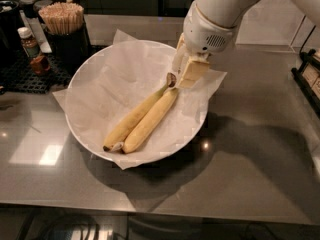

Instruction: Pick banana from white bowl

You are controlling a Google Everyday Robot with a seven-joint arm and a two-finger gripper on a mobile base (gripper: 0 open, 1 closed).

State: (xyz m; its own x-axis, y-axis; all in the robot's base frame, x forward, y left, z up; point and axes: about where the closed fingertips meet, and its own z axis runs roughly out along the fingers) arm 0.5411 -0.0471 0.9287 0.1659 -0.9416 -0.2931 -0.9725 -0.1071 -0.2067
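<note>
Two yellow bananas (pixel 145 116), joined at a dark stem (pixel 171 79), lie side by side in the white bowl (pixel 90 79). The bowl is lined with crinkled white paper (pixel 120 74). The bananas run from the bowl's front left up to its right rim. My gripper (pixel 186 69) hangs from the white arm (pixel 215 19) over the bowl's right rim. It is right beside the stem end, just up and to the right of it. I cannot tell whether it touches the stem.
A black holder of wooden sticks (pixel 62 19) and small bottles (pixel 27 41) stand on a black mat at the back left. The bowl sits on a grey reflective counter (pixel 250 149). A dark rack (pixel 310 74) is at the right edge.
</note>
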